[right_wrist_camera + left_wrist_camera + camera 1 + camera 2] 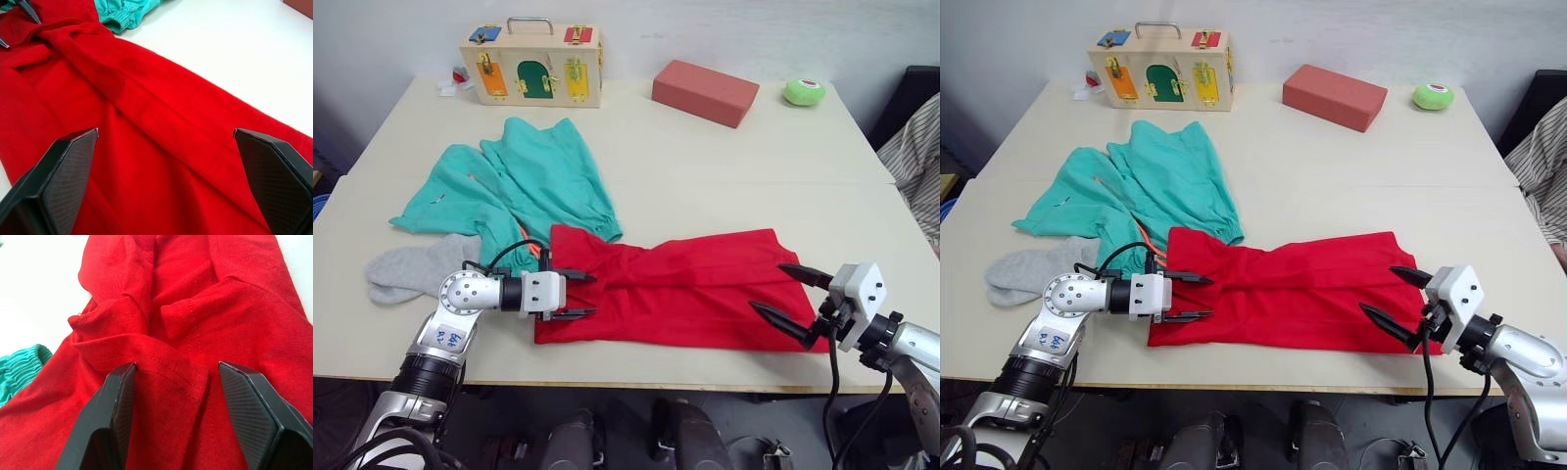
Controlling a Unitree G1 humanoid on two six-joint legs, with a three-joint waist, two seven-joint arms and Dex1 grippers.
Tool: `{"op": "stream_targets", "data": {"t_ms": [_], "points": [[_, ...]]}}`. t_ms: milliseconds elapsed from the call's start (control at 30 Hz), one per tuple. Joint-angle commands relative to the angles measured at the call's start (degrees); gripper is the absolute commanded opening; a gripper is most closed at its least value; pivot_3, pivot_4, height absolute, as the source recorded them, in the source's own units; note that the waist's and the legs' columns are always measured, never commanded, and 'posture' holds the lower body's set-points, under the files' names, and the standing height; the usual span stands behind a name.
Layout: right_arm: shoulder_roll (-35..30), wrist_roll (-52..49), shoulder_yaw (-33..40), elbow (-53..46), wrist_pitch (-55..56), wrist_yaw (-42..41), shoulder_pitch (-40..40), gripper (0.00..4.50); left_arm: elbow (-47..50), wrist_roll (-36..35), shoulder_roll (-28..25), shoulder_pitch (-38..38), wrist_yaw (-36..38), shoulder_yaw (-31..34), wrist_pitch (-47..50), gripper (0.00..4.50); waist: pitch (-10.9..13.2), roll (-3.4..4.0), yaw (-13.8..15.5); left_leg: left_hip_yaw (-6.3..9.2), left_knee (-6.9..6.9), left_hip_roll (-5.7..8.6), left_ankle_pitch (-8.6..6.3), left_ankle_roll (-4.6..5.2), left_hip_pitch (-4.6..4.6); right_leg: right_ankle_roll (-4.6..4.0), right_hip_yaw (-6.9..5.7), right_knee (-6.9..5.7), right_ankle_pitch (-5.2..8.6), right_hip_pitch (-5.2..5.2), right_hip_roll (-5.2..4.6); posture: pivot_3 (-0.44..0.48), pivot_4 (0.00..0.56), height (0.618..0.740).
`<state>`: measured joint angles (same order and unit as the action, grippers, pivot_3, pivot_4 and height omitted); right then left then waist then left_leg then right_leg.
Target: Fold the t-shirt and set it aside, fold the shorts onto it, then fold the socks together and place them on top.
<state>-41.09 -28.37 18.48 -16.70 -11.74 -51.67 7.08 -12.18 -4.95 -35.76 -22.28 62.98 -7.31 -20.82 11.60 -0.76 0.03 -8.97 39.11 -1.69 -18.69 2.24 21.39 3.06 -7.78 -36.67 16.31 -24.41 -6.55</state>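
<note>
Though folded, t-shirt point(690, 284) rumpled, creased.

Shorts point(524, 181) hide socks point(416, 266) partly (drawstring too)

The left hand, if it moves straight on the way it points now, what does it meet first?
Most likely the t-shirt: the open left hand already straddles its bunched end, pointing along the cloth toward the right hand.

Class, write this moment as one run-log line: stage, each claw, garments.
stage: t-shirt fold | left claw: open at its left end | right claw: open at its right end | shorts, socks: unfolded
</note>
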Motion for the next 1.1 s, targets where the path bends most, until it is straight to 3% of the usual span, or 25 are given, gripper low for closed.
{"op": "stream_targets", "data": {"t_ms": [33,233,600,900,1100], "points": [[-0.43,-0.94,1.64,-2.26,-0.09,0.26,-0.07,4.5,0.32,-2.21,-0.15,-0.67,-0.24,1.3,0.17,1.95,0.0,0.0,0.0,0.0,0.0,0.0,0.0,0.0,0.0,0.0,0.0,0.0,0.0,0.0,0.0,0.0,0.15,0.74],[-0.26,-0.8,1.34,-2.05,0.0,0.47,-0.47,4.5,-1.25,-3.02,-1.28,-1.43,1.37,1.49,-0.31,0.01,0.0,0.0,0.0,0.0,0.0,0.0,0.0,0.0,0.0,0.0,0.0,0.0,0.0,0.0,0.0,0.0,0.15,0.74],[-0.3,-0.77,1.31,-1.99,-0.12,0.44,-0.56,4.5,-2.59,-8.32,-2.25,-3.48,6.3,2.95,0.92,0.01,0.0,0.0,-0.03,0.0,0.0,0.0,-0.01,0.01,0.0,0.0,-0.01,0.02,0.0,0.0,0.0,0.0,0.15,0.74],[-0.95,-0.74,1.97,-1.33,0.07,-0.43,0.05,4.5,0.96,-13.49,-7.13,-1.14,16.6,3.09,5.26,0.01,0.0,0.0,-0.1,0.0,-0.01,0.0,-0.02,0.0,0.0,0.0,-0.02,0.04,0.0,0.0,0.0,0.0,0.15,0.74],[-1.95,-0.47,2.34,-0.26,0.24,-1.59,0.82,4.5,-0.54,-12.25,-8.53,-2.02,23.76,1.52,-0.11,0.01,0.0,0.0,-0.1,0.0,-0.01,0.0,-0.03,-0.01,0.01,0.0,-0.02,0.07,0.0,0.0,0.01,0.0,0.15,0.74]]}}
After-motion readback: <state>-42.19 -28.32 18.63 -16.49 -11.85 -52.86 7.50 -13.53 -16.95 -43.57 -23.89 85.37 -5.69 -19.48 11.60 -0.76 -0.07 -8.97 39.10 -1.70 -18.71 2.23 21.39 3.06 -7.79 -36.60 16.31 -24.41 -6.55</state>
